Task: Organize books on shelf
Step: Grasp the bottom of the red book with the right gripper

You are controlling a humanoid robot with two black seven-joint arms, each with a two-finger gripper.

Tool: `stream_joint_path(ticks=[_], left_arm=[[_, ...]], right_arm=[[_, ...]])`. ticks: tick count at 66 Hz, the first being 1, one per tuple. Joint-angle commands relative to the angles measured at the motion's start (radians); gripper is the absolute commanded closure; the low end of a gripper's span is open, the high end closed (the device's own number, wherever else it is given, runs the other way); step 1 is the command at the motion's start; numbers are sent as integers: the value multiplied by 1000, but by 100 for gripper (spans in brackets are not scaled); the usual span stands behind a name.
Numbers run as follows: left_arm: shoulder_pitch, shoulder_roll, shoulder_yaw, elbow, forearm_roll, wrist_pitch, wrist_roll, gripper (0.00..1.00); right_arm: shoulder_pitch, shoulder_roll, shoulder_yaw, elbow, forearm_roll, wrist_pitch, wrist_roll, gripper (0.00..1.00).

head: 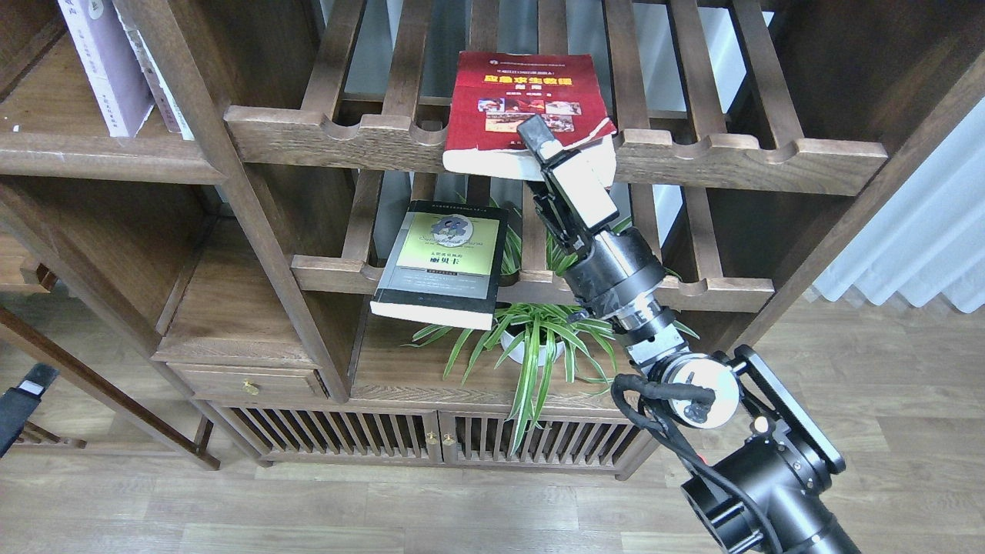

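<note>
Right gripper (548, 150) open at red book's (523, 96) near right corner, book laid on upper slatted rack (692, 154), black-grey book (442, 261) on lower rack, potted plant (531, 338) beneath, lavender book (108, 65) upright on plank shelf (100, 158) far left.

Black arm (758, 477) — silver collar, looped cables

My bookcase (254, 200) is dark brown wood with a smooth, low-sheen finish, and the floor (385, 508) at the bottom of the frame looks like matt grey-brown wood planks. The red book (523, 96) at top centre has a glossy paper cover with a worn, curled corner, while the black-grey book (442, 261) looks more matt. My right arm (623, 277) is smooth black plastic or metal with a bare metal ring.
</note>
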Motion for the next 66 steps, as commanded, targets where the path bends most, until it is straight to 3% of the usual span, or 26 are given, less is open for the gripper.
stream_joint_path(ticks=[1,66], left_arm=[[0,0,-1,0,0,0,-2,1],[-3,0,-1,2,-15,0,-1,1]], right_arm=[[0,0,9,0,1,-3,0,3],[-23,0,12,2,10,9,-6,27]])
